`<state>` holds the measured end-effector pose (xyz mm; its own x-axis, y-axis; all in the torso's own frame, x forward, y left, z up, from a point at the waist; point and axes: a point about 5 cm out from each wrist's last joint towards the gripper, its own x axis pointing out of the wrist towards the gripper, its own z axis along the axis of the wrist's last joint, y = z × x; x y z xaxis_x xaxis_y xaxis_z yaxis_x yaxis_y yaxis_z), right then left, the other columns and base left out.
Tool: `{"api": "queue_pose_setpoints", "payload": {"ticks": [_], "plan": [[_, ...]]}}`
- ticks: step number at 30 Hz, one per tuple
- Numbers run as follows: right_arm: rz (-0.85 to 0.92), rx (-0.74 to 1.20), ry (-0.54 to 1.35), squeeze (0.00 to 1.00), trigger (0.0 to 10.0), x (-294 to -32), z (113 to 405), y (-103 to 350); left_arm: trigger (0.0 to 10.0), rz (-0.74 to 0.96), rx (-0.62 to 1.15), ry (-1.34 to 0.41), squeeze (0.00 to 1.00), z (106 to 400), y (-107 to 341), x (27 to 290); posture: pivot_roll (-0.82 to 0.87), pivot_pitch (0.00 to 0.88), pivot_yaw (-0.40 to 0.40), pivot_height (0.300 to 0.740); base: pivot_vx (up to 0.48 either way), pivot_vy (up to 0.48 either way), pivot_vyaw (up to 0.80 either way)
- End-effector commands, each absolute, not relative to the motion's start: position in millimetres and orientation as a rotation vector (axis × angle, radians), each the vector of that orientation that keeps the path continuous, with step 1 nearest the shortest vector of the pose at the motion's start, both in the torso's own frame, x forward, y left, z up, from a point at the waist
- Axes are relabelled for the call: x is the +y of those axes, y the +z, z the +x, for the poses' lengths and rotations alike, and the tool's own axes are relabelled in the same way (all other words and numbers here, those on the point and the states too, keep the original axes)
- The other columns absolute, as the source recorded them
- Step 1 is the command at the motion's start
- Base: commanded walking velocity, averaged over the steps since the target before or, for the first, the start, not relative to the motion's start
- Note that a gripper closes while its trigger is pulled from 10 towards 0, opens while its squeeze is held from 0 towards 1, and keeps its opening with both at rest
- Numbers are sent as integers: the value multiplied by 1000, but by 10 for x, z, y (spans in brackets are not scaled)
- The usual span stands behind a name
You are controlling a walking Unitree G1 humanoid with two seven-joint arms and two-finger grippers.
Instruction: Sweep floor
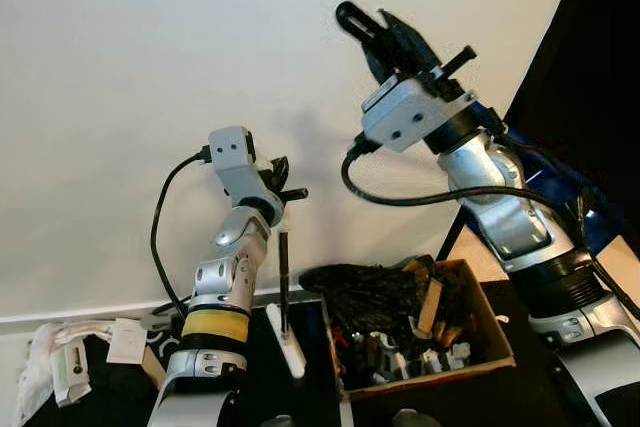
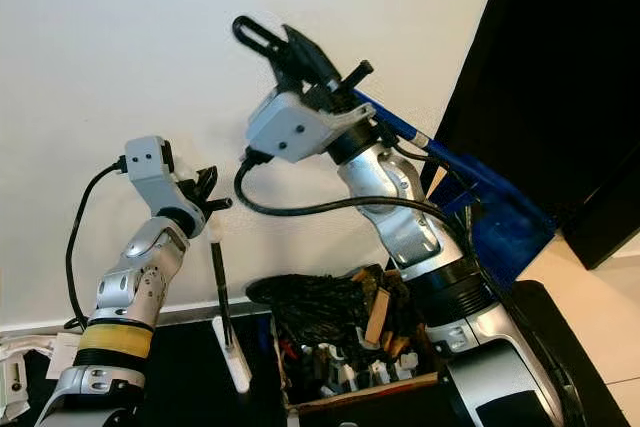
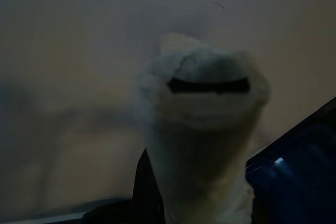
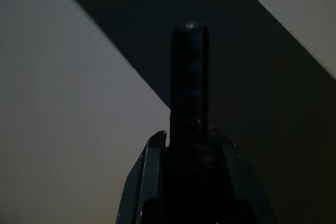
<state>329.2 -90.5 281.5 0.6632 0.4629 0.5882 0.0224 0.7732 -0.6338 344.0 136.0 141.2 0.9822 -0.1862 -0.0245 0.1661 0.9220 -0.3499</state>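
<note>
L wrist view — pale handle end (image 3: 202, 129) blurred

The right gripper (image 2: 285, 52) is raised against the white wall (image 2: 120, 47), clamped on a blue dustpan handle (image 2: 400, 127). The left gripper (image 2: 205, 192) grips a thin black rod (image 2: 220, 282) — upright, beside a cluttered cardboard box (image 2: 350, 387).

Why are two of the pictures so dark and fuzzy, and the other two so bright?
Left eye and right eye views: brightly lit, fairly sharp; the raised right gripper throws a soft shadow on the white wall. Left wrist view: dim, and the pale handle end sits so close that it blurs. Right wrist view: very dark, the black handle only an outline.
</note>
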Motion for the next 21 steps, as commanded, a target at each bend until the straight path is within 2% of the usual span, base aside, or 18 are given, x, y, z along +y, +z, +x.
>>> {"api": "queue_pose_setpoints", "payload": {"ticks": [1,3,7,9,10,11,14,16,21], "plan": [[-500,-773,234,0,10000,-1036,3291,2843,10000,-356,14,-190,0,3435,1485,1340,15,0,2,740,0,0,0],[-319,-697,184,0,10000,-1172,3278,2799,10000,-344,24,-196,0,3431,1464,1339,10,0,10,740,0,0,0],[-187,-637,82,0,10000,-1359,3206,2745,10000,-314,41,-208,0,3408,1428,1341,2,6,25,740,0,0,0],[-33,-604,16,0,10000,-1509,3115,2717,10000,-303,50,-215,0,3390,1414,1358,-8,14,48,740,0,0,0],[-33,-604,16,0,10000,-1509,3115,2717,10000,-303,50,-215,0,3390,1414,1358,-8,14,48,740,0,0,0],[106,-579,-24,0,10000,-1592,3056,2676,10000,-290,61,-219,0,3383,1401,1386,-17,18,63,740,0,0,0],[151,-569,-31,0,10000,-1607,3046,2657,10000,-284,65,-220,0,3382,1395,1397,-17,18,63,740,0,0,0],[243,-529,-37,0,10000,-1605,3021,2532,10000,-268,61,-229,0,3393,1409,1410,-11,24,76,740,0,0,0],[353,-459,-9,0,10000,-1487,2988,2394,10000,-236,60,-235,0,3402,1428,1419,-2,27,80,740,0,0,0]]}}
